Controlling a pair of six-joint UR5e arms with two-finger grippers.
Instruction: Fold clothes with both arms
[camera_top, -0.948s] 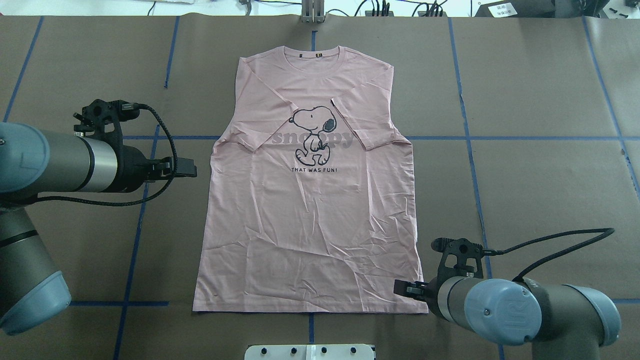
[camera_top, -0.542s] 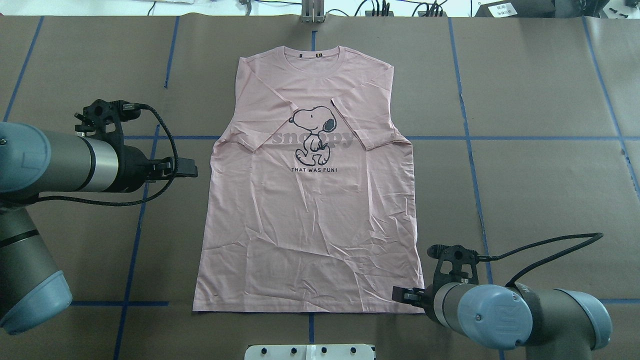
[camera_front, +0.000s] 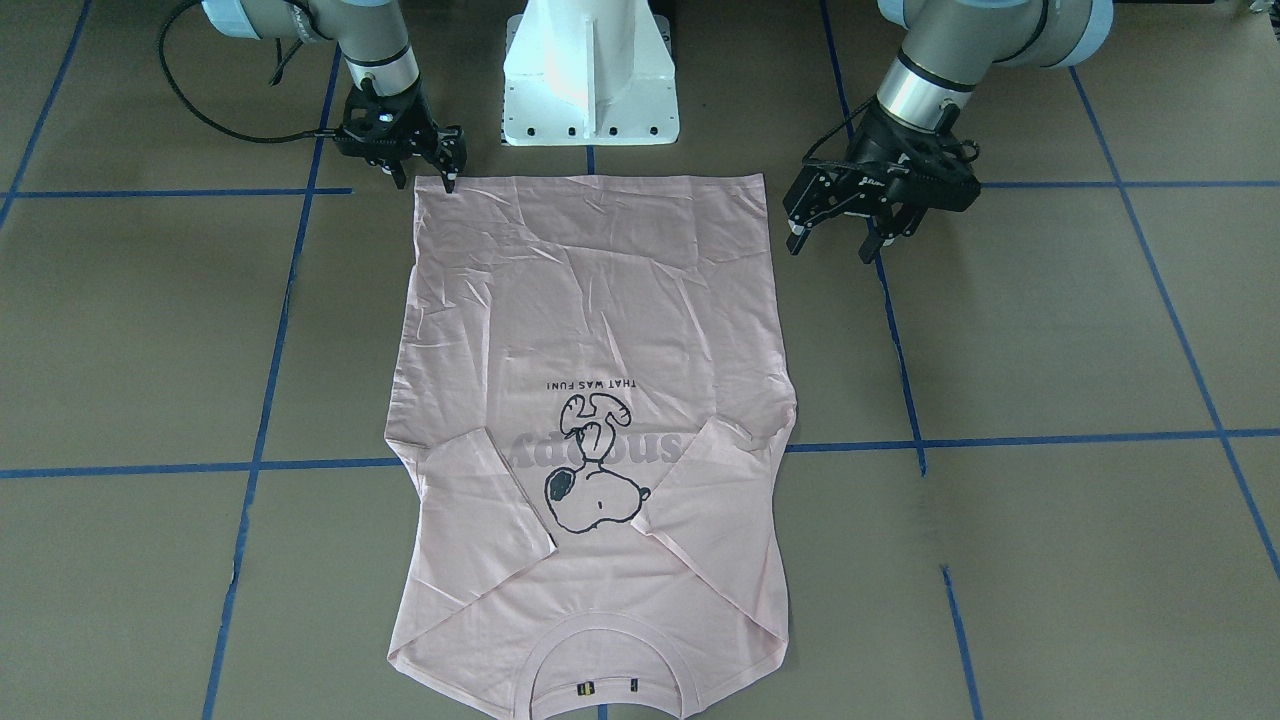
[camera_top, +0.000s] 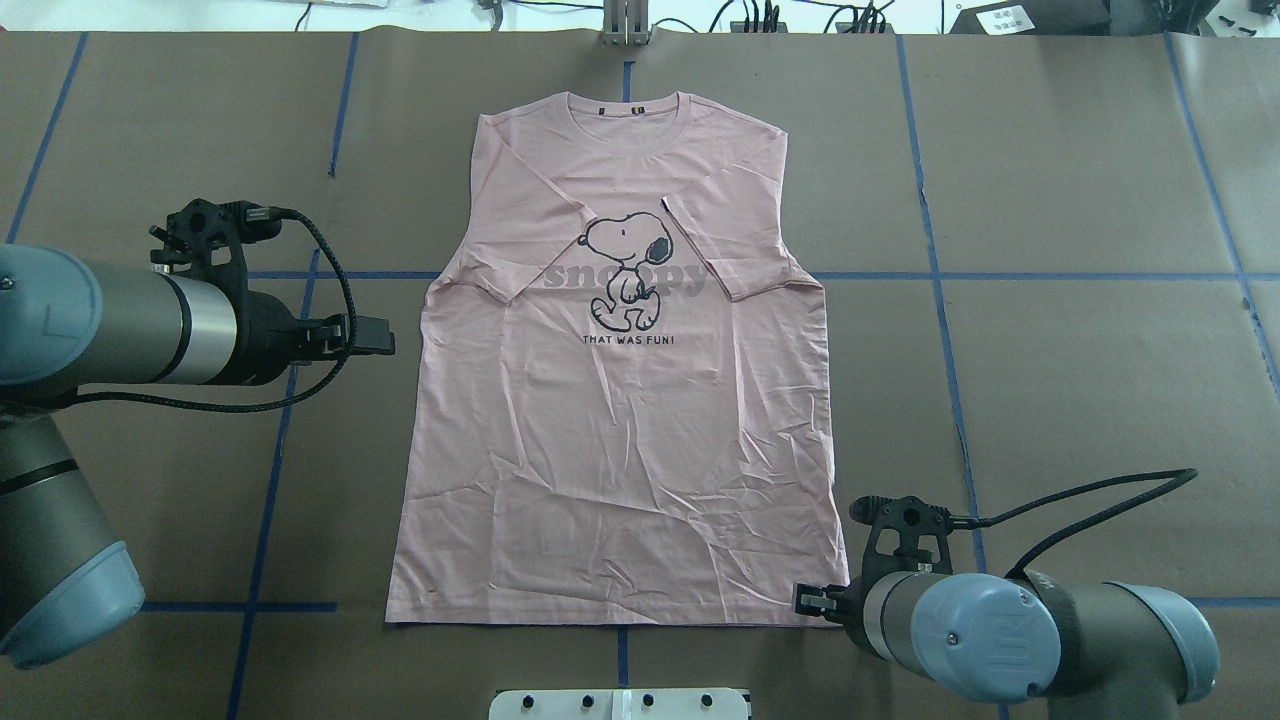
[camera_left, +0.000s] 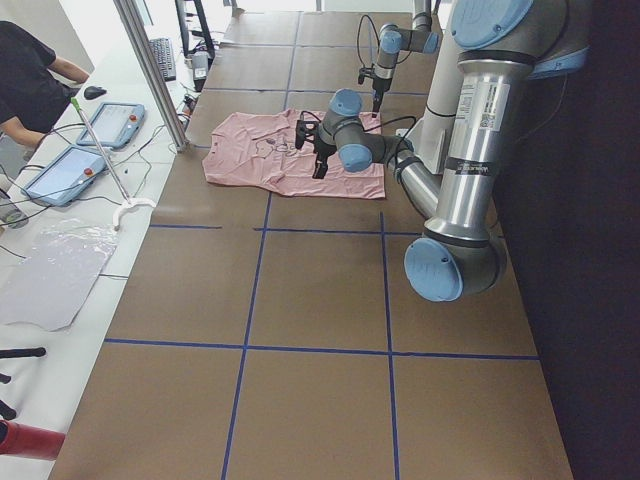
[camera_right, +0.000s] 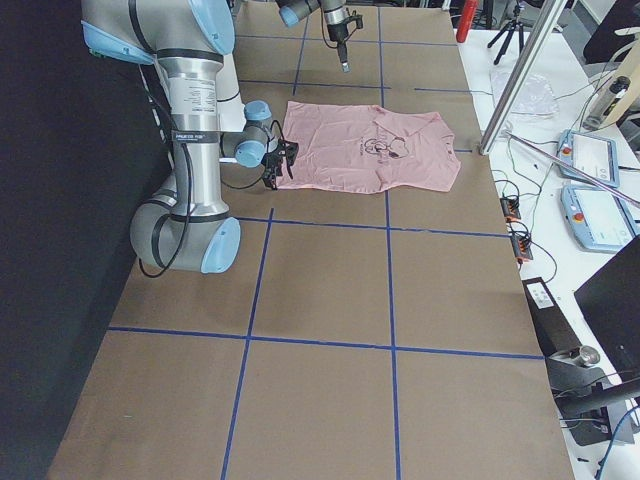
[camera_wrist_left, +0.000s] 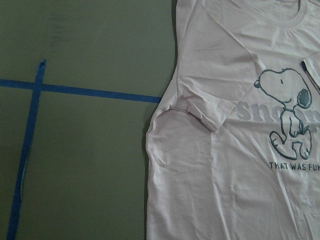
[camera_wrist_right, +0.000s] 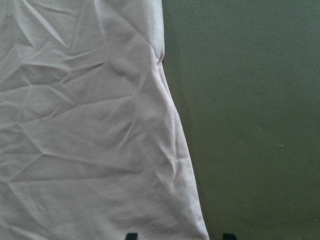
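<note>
T-shirt (camera_top: 620, 450): pale pink, soft knit, lying flat and front-up in the middle of the table (camera_top: 1080, 380). Its ribbed round collar (camera_top: 635, 110) is at the far edge and its straight hem is nearest the robot. Both short sleeves are folded inward onto the chest, so the outline is narrow at the shoulders and widens toward the hem. The sleeve (camera_top: 515, 250) on the robot's left stops just short of the grey lettering (camera_top: 690, 280). A black-outline cartoon dog (camera_top: 628, 270) sits on the chest, with a small dark line of text (camera_top: 634, 341) beneath it. The lower half is creased all over with shallow sharp wrinkles; the upper part is smoother.

The table covering is matt brown, sheet-like, and crossed by blue tape (camera_top: 940, 275) lines.

The right gripper (camera_front: 425, 175) is low at the hem corner on the robot's right. Its black fingers are spread apart, one tip over the cloth and one over the table; it grasps nothing. Whether it touches the cloth I cannot tell.

The left gripper (camera_front: 830, 240) hangs beside the shirt's left edge, clear of the fabric, with its jaws apart and empty.
</note>
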